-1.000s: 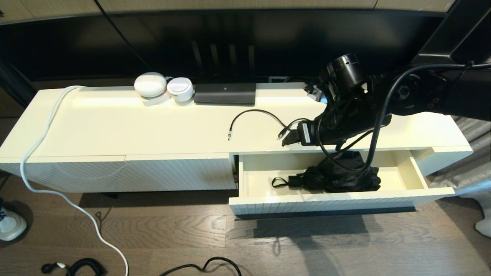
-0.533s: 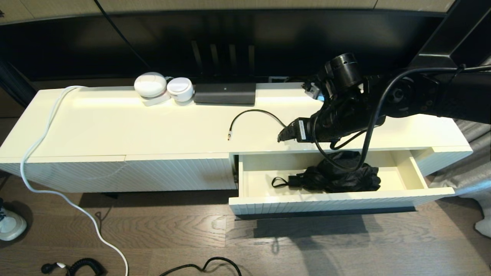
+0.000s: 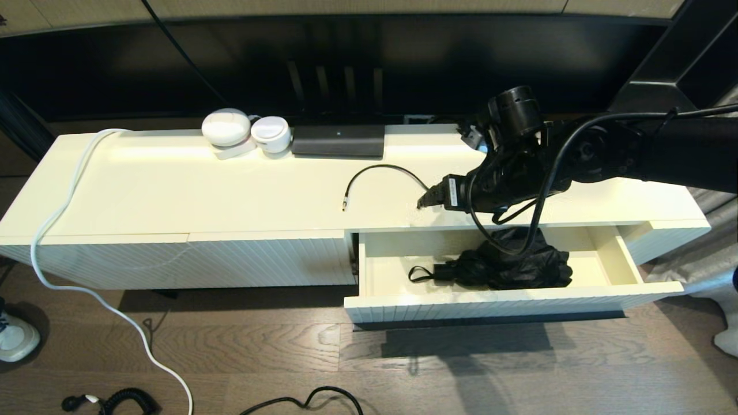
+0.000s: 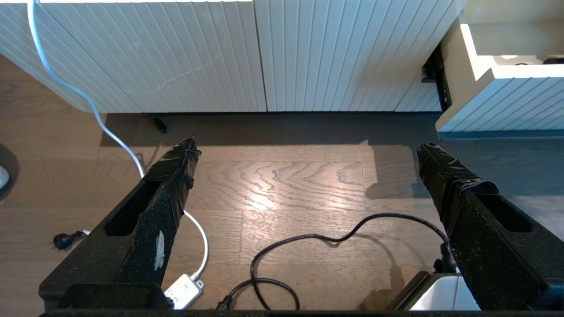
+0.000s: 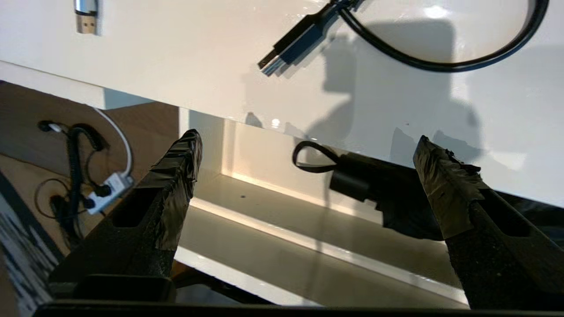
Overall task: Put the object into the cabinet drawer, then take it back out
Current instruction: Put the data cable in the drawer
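Observation:
The cabinet drawer (image 3: pixel 507 302) is pulled out on the right, and its cream inside (image 5: pixel 286 220) shows. A black folded umbrella (image 3: pixel 507 265) lies in it, its handle and wrist strap (image 5: pixel 308 158) pointing left. My right gripper (image 3: pixel 424 202) hovers over the front edge of the cabinet top, above and behind the drawer. It is open and holds nothing, well clear of the umbrella (image 5: pixel 396 193). In the right wrist view the open right gripper (image 5: pixel 308 141) looks down into the drawer. My left gripper (image 4: pixel 307 145) is parked open over the wooden floor.
A black USB cable (image 3: pixel 383 173) lies on the cabinet top just left of the right gripper. Two white round devices (image 3: pixel 226 128) and a black box (image 3: pixel 338 140) stand at the back. A white cord (image 3: pixel 57 219) trails to the floor. The closed ribbed front (image 3: pixel 230 259) is to the left.
My right arm has barely moved over the front edge of the cabinet top, gripper still open. The umbrella has stayed in the drawer.

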Available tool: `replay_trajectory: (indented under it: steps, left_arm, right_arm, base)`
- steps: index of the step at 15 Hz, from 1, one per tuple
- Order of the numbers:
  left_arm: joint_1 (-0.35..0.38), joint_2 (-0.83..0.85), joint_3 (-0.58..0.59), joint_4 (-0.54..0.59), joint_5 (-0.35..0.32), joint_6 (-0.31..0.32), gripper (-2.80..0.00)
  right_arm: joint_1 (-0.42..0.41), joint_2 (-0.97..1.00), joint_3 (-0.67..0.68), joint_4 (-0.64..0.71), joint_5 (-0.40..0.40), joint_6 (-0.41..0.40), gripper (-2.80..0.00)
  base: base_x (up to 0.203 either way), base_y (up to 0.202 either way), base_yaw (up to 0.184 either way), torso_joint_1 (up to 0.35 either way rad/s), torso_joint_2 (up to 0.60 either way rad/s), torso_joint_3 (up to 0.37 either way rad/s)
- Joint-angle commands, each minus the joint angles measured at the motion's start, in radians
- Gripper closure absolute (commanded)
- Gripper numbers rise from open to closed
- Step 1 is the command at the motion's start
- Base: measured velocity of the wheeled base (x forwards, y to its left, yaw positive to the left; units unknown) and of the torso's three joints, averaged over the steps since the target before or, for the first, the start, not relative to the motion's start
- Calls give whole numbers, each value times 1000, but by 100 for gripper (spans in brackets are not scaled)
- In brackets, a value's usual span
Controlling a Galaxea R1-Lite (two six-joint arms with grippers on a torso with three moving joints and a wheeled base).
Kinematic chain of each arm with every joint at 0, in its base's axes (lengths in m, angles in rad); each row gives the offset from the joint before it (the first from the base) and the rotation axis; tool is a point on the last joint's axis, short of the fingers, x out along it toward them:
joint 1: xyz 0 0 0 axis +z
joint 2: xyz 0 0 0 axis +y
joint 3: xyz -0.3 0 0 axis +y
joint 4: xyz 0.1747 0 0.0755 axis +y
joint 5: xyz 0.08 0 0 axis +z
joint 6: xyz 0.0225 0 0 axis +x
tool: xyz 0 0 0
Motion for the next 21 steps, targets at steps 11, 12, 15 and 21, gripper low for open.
replay_trajectory:
  steps: [11, 12, 15, 21]
  left_arm:
    - [0, 0, 0, 0, 0, 0, -280]
    - [0, 0, 0, 0, 0, 0, -280]
    - [0, 0, 0, 0, 0, 0, -280]
    - [2, 0, 0, 0, 0, 0, -280]
  right_arm:
    - [-86, -25, 2, -1, -55, -451, -280]
    - [-89, -18, 2, -2, -55, -451, -280]
    - [-99, -3, 1, -8, -54, -447, -280]
    - [-126, 45, -1, -99, -54, -439, -280]
  base:
    - [0, 0, 0, 0, 0, 0]
    - [0, 0, 0, 0, 0, 0]
    - [0, 0, 0, 0, 0, 0]
    - [0, 0, 0, 0, 0, 0]
